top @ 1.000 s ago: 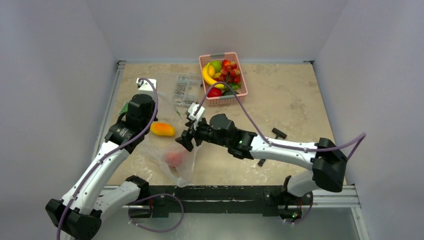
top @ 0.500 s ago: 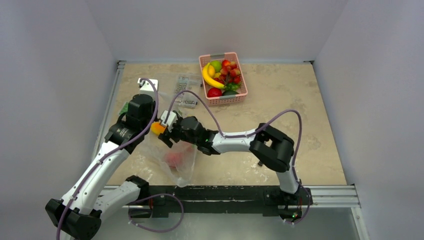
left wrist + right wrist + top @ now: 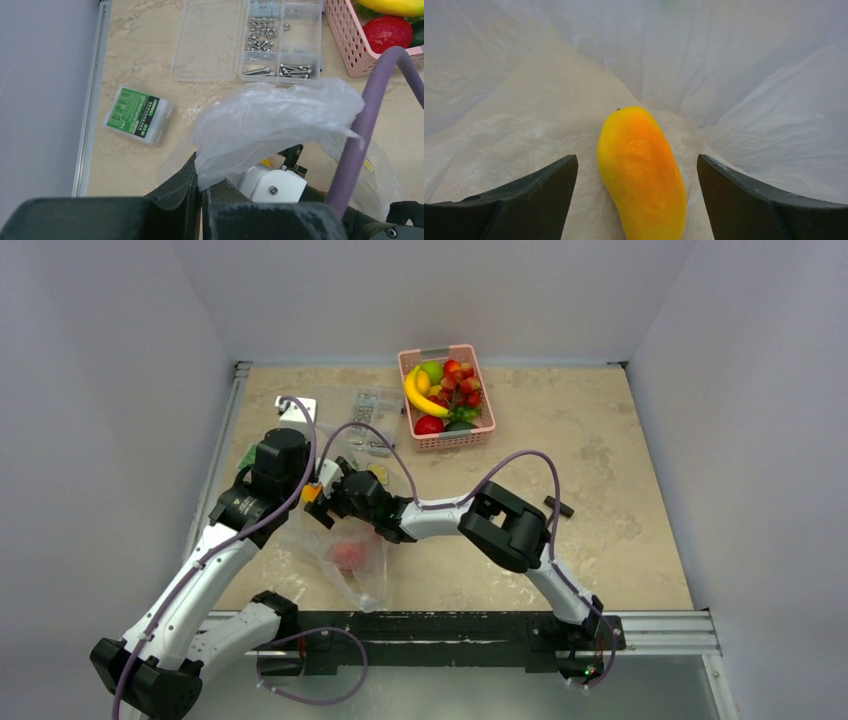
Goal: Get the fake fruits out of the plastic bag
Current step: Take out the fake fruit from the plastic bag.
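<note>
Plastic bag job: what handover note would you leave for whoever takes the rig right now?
Grippers: left gripper shut on the plastic bag edge, holding it up; right gripper open, jaws either side of the orange-yellow fruit, not gripping.
Deeper in the bag lies the red fruit.
Done: bag held open; neither fruit out yet.
To do: grip the orange-yellow fruit, lift it out, then the red fruit.

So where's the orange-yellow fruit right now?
In the right wrist view, the orange-yellow fruit lies on the plastic bag between the open fingers of the right claw; from above it's left of centre, beside the left arm.
</note>
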You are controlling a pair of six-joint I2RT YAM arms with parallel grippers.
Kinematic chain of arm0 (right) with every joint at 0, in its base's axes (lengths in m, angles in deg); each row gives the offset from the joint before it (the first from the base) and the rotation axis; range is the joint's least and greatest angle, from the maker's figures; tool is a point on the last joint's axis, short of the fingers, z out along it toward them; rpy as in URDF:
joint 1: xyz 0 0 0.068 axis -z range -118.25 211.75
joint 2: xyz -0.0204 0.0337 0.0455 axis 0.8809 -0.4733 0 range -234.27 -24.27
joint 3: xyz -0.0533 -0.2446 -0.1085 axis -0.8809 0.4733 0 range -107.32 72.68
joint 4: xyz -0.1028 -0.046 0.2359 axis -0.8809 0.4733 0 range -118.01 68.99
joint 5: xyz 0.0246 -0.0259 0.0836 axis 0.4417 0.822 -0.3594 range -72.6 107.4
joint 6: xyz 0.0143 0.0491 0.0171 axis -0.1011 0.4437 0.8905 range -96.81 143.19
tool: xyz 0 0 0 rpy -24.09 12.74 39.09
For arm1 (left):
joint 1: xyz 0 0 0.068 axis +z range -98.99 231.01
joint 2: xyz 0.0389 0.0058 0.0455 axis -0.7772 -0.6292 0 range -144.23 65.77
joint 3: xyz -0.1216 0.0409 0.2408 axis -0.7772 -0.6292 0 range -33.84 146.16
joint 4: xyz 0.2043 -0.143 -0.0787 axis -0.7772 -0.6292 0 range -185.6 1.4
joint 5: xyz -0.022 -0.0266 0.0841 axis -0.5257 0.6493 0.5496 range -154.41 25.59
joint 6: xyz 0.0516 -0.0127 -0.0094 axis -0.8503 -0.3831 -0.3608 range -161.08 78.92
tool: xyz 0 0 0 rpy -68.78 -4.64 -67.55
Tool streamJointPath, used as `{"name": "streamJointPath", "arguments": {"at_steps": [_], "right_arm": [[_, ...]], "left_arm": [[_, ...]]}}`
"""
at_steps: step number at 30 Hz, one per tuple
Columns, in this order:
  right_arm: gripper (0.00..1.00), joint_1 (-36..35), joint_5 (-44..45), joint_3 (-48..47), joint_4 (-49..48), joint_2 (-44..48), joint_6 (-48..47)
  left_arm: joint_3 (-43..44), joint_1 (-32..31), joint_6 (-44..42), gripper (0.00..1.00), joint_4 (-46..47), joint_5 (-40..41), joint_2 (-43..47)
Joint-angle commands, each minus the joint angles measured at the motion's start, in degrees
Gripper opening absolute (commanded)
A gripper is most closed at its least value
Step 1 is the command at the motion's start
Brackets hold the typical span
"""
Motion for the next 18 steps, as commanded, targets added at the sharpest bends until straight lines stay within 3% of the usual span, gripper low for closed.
{"name": "streamJointPath", "arguments": {"at_steps": [1, 10, 16, 18], "right_arm": [[0.88, 0.4, -1.19, -3.49, 1.09, -0.87, -1.15], [0.88, 0.43, 0.23, -6.88, 7.15, -4.56, -2.71], [0.79, 0.4, -0.26, -7.91, 8.35, -4.77, -3.02], [0.71, 0.45, -0.7, -8.96, 9.32, -4.86, -3.01]], "left_arm": [[-0.16, -0.21, 0.09, 0.0, 2.62, -0.63, 0.11], [0.02, -0.18, 0.02, 0.0, 2.53, -0.43, -0.79], [0.02, -0.2, 0.01, 0.0, 2.44, -0.11, -1.24], [0.02, -0.16, 0.0, 0.0, 2.36, 0.21, -1.37]]}}
